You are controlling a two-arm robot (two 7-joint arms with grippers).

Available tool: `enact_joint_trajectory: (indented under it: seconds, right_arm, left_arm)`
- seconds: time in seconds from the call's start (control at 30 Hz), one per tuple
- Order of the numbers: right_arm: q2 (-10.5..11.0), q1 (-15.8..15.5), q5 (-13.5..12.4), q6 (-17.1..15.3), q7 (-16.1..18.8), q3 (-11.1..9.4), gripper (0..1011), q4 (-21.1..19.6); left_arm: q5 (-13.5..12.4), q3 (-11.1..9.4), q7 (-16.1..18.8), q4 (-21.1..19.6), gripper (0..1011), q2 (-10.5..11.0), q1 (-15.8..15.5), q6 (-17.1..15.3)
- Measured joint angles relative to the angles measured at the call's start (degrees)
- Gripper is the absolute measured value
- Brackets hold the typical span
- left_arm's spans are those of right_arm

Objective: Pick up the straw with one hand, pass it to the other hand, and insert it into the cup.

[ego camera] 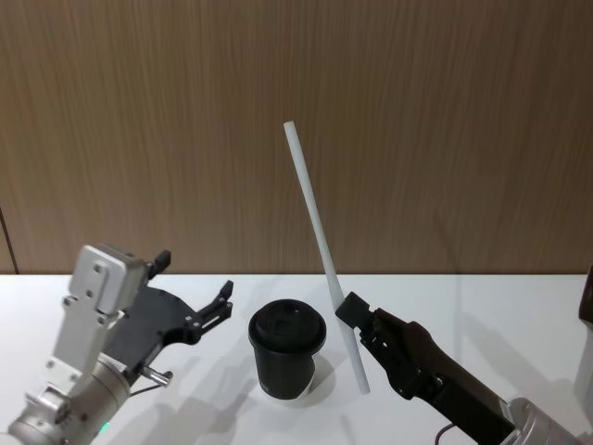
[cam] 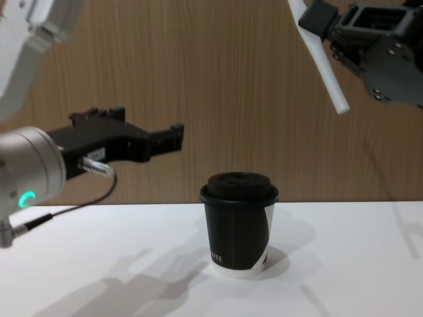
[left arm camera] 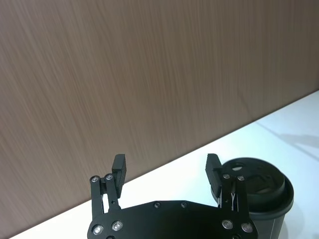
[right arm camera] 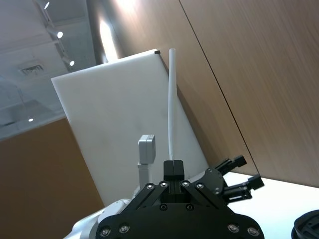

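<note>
Head view first: where is the straw (ego camera: 322, 243)?

Pinched between the fingers (right arm camera: 173, 168) of my right gripper (ego camera: 346, 310), gripped near its lower end. It tilts, top leaning toward my left, with a short tail sticking out below the fingers, well off the counter (ego camera: 500, 306).

And your left gripper (ego camera: 196, 276)?

Its fingers (left arm camera: 118, 168) are spread wide with nothing between them, held above the counter just left of the cup (ego camera: 287, 352), apart from the straw. The cup stands upright, lid on, between my two grippers.

Anything hard to see?

Chest view cuts off the straw's top end; my right wrist view hides its lower part behind the fingers
</note>
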State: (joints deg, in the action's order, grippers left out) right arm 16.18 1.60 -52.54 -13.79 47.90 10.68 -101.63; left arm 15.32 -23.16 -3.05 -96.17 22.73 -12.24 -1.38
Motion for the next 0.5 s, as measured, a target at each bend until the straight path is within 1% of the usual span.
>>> enact_joint_trajectory:
  seconds: [0.33,0.5]
  right_arm:
    - [0.0,0.04,-0.1,0.0,0.0,0.12,0,0.01]
    - [0.0,0.05,-0.13,0.01,0.0,0.15,0,0.01]
  left_arm:
    - [4.5,3.6,-3.09,-4.14,1003,1.72,1.54,-0.96]
    - [7.85,5.67,-4.9,-6.14,1002,2.26,2.48,-1.95]
